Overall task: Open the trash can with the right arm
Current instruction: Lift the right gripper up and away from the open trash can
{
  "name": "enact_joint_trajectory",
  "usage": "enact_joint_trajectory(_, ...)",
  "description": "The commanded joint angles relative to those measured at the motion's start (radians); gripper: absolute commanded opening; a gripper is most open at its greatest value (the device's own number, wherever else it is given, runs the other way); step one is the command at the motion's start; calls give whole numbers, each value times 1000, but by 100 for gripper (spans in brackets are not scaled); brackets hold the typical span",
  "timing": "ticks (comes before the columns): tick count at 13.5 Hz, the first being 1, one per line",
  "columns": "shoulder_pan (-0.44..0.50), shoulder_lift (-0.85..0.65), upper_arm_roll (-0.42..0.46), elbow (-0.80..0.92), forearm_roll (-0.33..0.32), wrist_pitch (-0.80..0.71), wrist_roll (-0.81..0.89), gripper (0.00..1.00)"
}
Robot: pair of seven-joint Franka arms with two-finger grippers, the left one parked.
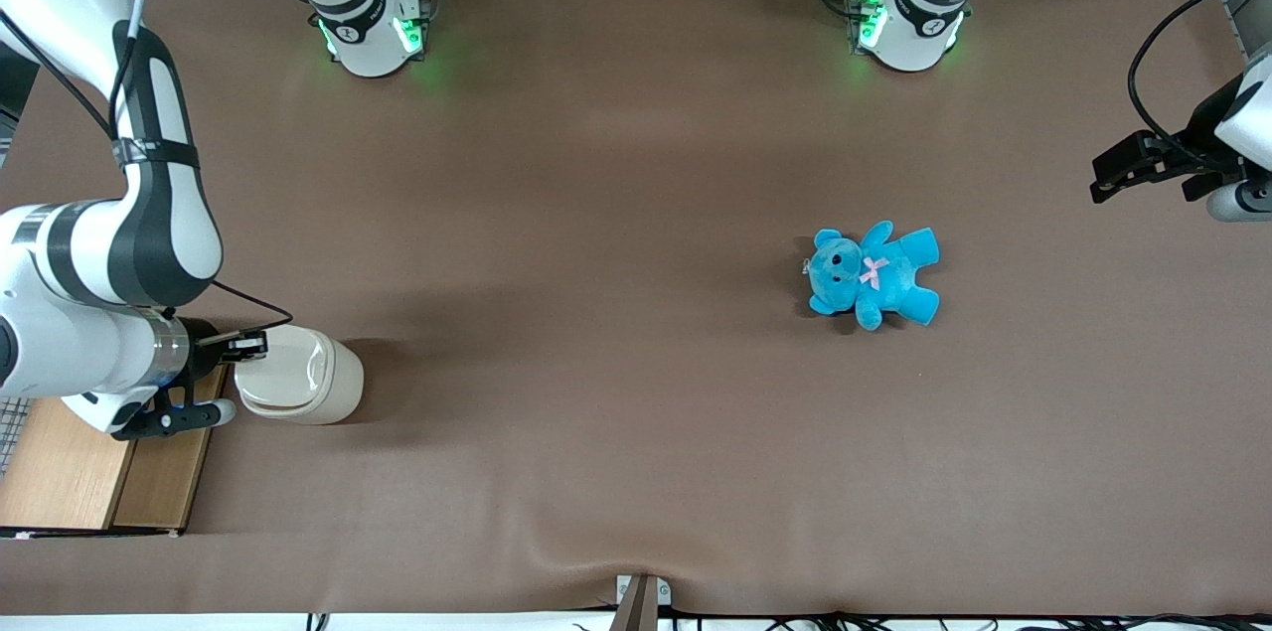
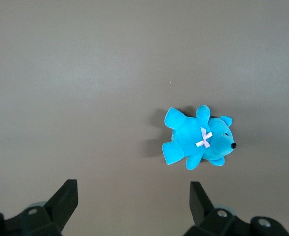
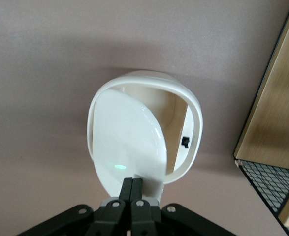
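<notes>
So the trash can [image 1: 303,376] sits on the brown counter [image 1: 616,412] way over at the working arm's end, around 8 o'clock in the front view, right beside a wooden-topped crate [image 1: 94,467] with wire mesh sides. The right arm [image 1: 109,243] bends down over that corner and its black tool [image 1: 246,347] is at the can's rim on the crate side. From the wrist camera the tool [image 3: 132,184] has its two fingers pinched together with no gap, pressing on the edge of the swing lid [image 3: 129,142]. The lid is tilted inward, so there's an opening beside it and you can see the inside wall of the can [image 3: 181,123]. A blue teddy [image 1: 874,273] with a little pink bow lies well apart from the can, around 3 o'clock, toward the parked arm's end.
</notes>
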Motion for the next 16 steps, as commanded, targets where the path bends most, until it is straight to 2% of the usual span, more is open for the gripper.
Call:
enact_joint_trajectory(1,-1,-40,3,17,18,-63,14,0)
enact_joint_trajectory(2,-1,-52,4,18,23,-66,14,0)
enact_joint_trajectory(3,-1,-70,4,18,32,-75,16,7)
enact_joint_trajectory(4,-1,-83,3,17,55,-95,16,20)
enact_joint_trajectory(5,-3,-99,0,17,76,-108,17,36)
enact_joint_trajectory(6,-4,-125,-6,17,86,-108,28,64)
enact_joint_trajectory(7,-9,-139,-8,15,87,-111,57,100)
enact_joint_trajectory(11,-36,-199,-13,15,87,-157,66,100)
enact_joint_trajectory(16,-75,-351,-14,-24,87,-174,53,100)
